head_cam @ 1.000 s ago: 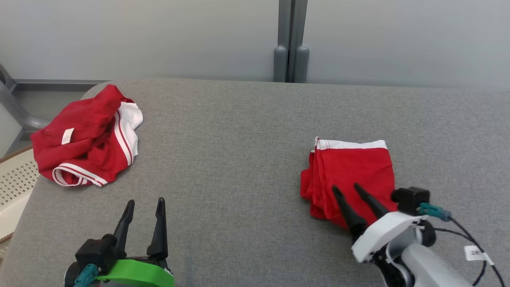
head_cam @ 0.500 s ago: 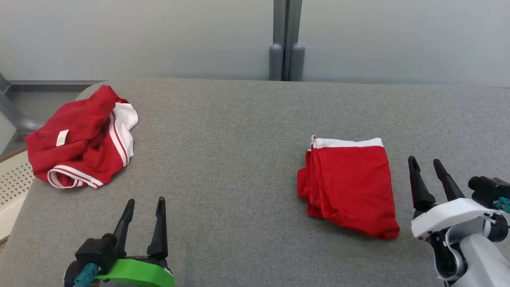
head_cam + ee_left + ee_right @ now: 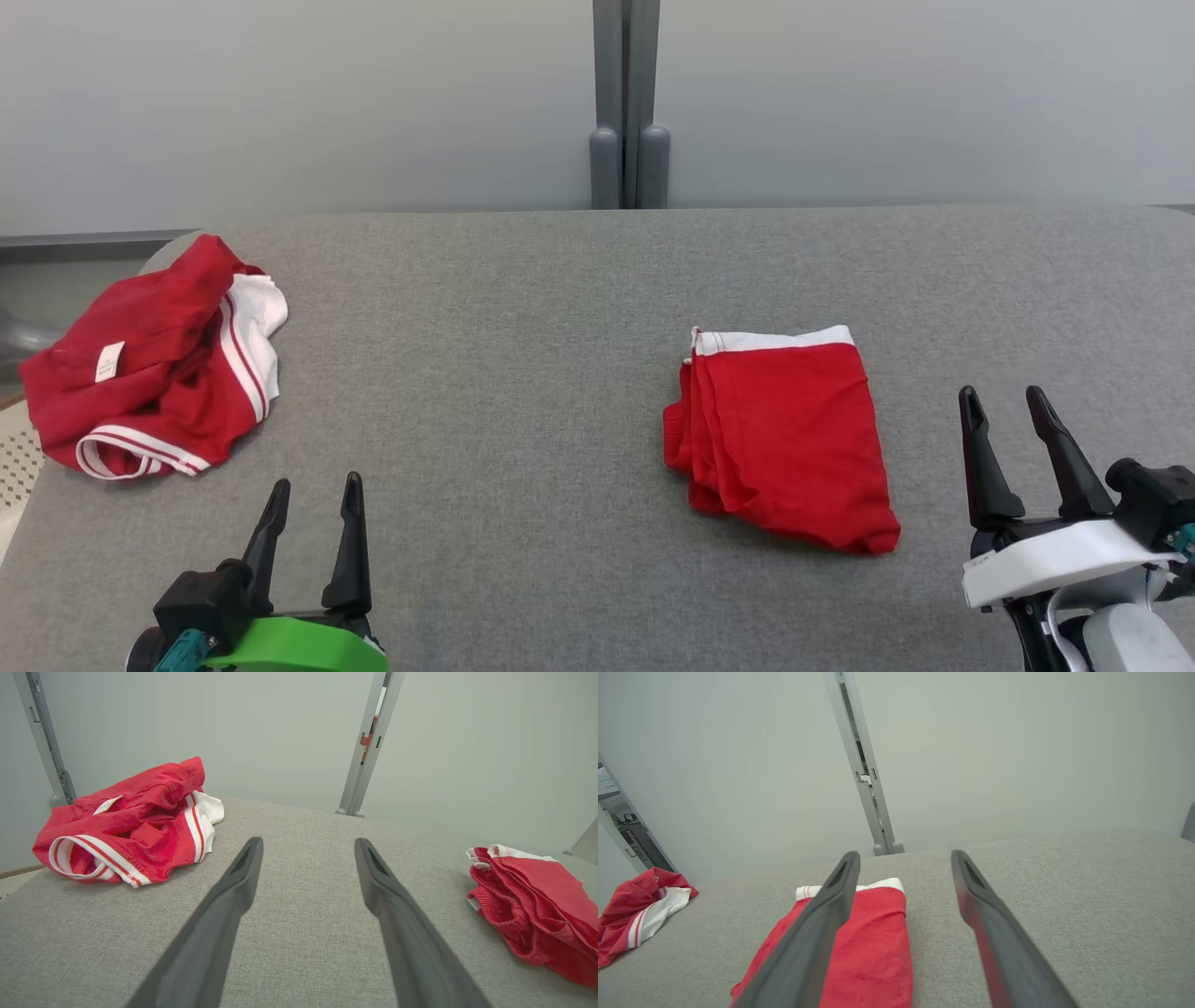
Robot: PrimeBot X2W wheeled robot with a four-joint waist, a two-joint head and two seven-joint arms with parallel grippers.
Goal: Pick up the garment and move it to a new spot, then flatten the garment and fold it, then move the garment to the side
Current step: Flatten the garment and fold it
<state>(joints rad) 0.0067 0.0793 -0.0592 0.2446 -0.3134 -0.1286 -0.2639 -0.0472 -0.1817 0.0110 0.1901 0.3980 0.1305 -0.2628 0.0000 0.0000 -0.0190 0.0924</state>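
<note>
Behind right fingers [image 3: 822, 933], folded garment [image 3: 878, 947] partly hidden; perhaps shorts

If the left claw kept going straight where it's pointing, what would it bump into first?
Probably nothing soon: the left claw points over bare grey table, between the crumpled garment and the folded garment. Depth is hard to judge.

Even soft light, sharp, wide-angle wrist distortion

Head view: high, facing forward and down over the surface [image 3: 523, 308]. Wrist views: low, near it, looking along own fingers [image 3: 224, 914] toward the wall [image 3: 280, 93]. Shared by all: folded garment [image 3: 784, 429], crumpled garment [image 3: 149, 364], post [image 3: 627, 103].
</note>
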